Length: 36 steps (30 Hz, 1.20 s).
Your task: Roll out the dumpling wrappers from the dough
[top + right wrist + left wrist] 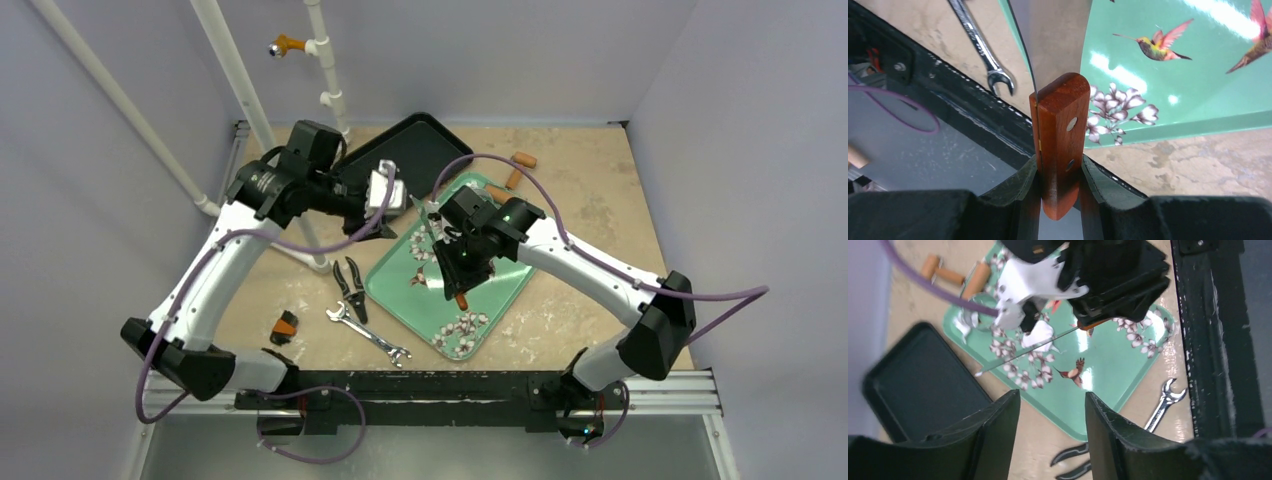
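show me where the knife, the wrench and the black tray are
knife [1060, 135]: right wrist view, on the wooden handle.
wrench [368, 333]: top external view, on the middle of its shank.
black tray [923, 385]: left wrist view, on its bare floor.

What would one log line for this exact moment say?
left gripper: open, empty | right gripper: shut on knife, over green tray | white dough by knife

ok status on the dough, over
left gripper open, empty. right gripper shut on knife. white dough beside it on green tray. nothing seen in the way.
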Motion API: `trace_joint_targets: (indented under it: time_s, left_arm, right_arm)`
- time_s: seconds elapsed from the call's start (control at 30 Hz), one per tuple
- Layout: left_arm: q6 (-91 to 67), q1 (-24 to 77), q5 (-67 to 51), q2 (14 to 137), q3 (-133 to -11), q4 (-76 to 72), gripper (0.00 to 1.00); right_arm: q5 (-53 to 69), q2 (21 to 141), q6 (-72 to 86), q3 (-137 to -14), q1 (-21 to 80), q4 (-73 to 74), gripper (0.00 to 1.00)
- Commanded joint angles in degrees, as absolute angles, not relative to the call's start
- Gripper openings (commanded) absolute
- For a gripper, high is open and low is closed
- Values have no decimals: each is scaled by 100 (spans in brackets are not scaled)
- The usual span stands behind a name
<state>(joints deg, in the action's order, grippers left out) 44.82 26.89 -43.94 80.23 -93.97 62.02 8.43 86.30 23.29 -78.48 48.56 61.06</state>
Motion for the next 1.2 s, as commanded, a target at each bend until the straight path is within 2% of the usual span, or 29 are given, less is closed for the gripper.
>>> trace_joint_targets:
  time_s: [0.0,0.1,0.2,0.43,0.87,1.03,1.1,1.17]
  left_arm:
    - [6742,3457,-4245,7298,-8903,6082,53]
    - [7286,4031,-3936,6716,-7844,5086,61]
    - [7398,4233,-3887,6647,-7537,4823,63]
    - [7211,4559,-3474,6925,-7639,4336,64]
    - [7154,4597,-2663,7831,-8365,4390,63]
    - [7362,4597,-2550,7983,-8388,4630,50]
    - [7391,4600,-2555,7938,-8320,4681,32]
    - [7401,4598,-2606,7872,-8291,4757,5]
  right_arm:
    - [1306,8257,2297,-8153,4801,5573,0]
    - [1457,8157,2283,-8219,4805,5476,0]
    - [1422,8020,2257,-8239,4803,5428,0]
    - [1750,7901,2279,-8144,4822,5154,0]
    - [2343,7703,2070,-8072,4878,4568,0]
    - [2437,7536,2144,-7858,4878,4212,0]
    - [2332,7464,2303,-7753,4863,4120,0]
    - [2191,7439,2327,-7724,4861,4139,0]
